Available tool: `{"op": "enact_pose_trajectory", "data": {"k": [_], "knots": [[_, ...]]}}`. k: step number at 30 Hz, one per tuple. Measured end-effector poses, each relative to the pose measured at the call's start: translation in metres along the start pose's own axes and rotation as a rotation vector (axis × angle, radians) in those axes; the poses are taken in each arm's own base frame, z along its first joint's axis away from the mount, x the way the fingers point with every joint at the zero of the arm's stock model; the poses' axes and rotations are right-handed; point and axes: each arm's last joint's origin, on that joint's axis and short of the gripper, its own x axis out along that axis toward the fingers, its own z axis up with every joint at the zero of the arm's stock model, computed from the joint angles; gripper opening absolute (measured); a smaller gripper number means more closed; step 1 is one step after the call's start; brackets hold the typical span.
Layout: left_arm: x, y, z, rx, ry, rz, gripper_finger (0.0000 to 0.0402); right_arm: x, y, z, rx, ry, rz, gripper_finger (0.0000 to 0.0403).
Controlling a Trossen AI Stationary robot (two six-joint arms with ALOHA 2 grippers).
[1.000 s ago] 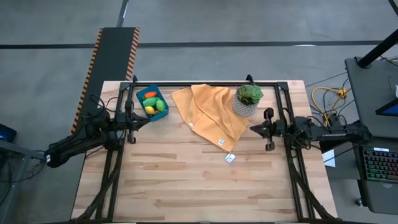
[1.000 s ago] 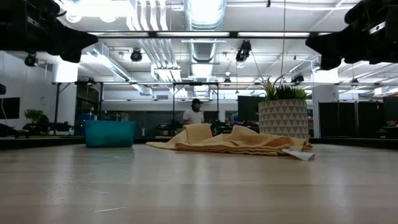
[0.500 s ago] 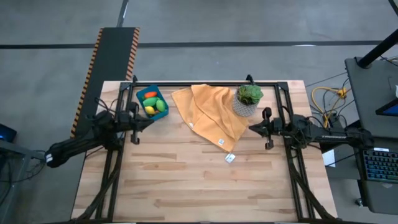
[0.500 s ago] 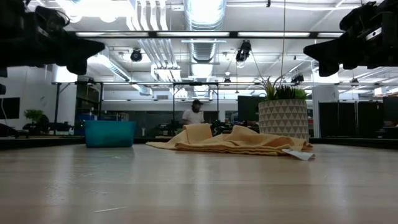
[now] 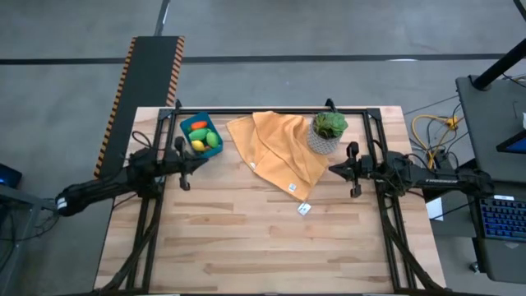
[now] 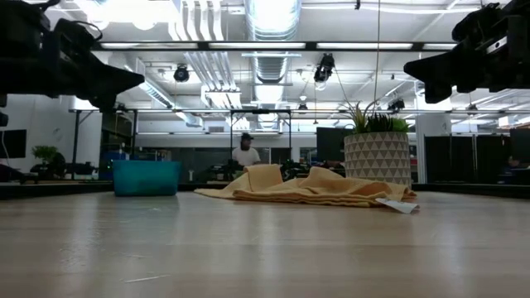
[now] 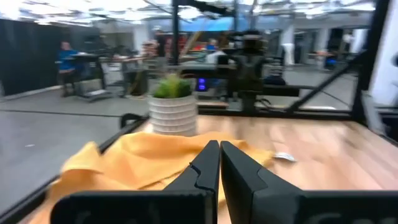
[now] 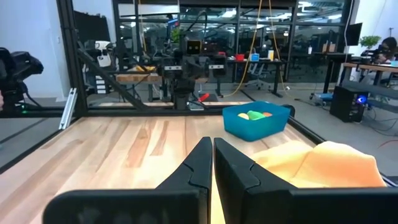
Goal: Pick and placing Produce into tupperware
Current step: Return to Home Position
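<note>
The blue tupperware (image 5: 201, 134) stands at the table's far left and holds the produce (image 5: 203, 140): green, yellow and orange pieces; the right wrist view also shows the tupperware (image 8: 256, 121). My left gripper (image 5: 205, 159) hangs shut above the table just near of the tupperware, fingers level, with nothing between them (image 7: 219, 158). My right gripper (image 5: 333, 168) hangs shut at the table's right, beside the orange-yellow cloth, also holding nothing (image 8: 212, 155).
An orange-yellow cloth (image 5: 275, 150) lies crumpled at the far middle, a white tag (image 5: 304, 209) near its corner. A leafy plant in a pale pot (image 5: 326, 133) stands to the right of the cloth. A dark frame (image 5: 271, 110) runs along the table's far and side edges.
My left gripper has sunk a little and swung toward the table's right, drawing closer to the tupperware's near side; it stays shut. My right arm has kept nearly still. A person in the room behind has stepped to the left.
</note>
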Motion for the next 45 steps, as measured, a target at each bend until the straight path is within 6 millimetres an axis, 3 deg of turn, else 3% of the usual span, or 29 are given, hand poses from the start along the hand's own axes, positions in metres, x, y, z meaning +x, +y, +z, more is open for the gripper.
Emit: {"op": "enact_pose_trajectory", "data": {"k": [16, 29, 38, 45], "knots": [[0.001, -0.023, -0.003, 0.03, 0.03, -0.114, 0.0, 0.0, 0.0, 0.0, 0.001, -0.001, -0.001, 0.0008], [0.0, -0.025, -0.004, 0.075, 0.039, -0.083, 0.0, -0.001, 0.0, -0.005, -0.01, 0.051, -0.007, 0.0008], [-0.001, -0.025, -0.003, 0.075, 0.032, -0.08, 0.0, 0.001, 0.015, -0.002, 0.015, 0.026, 0.123, 0.0008], [-0.001, -0.025, -0.002, 0.079, 0.022, -0.079, 0.0, 0.0, 0.024, -0.001, -0.036, 0.014, 0.095, 0.0008]]}}
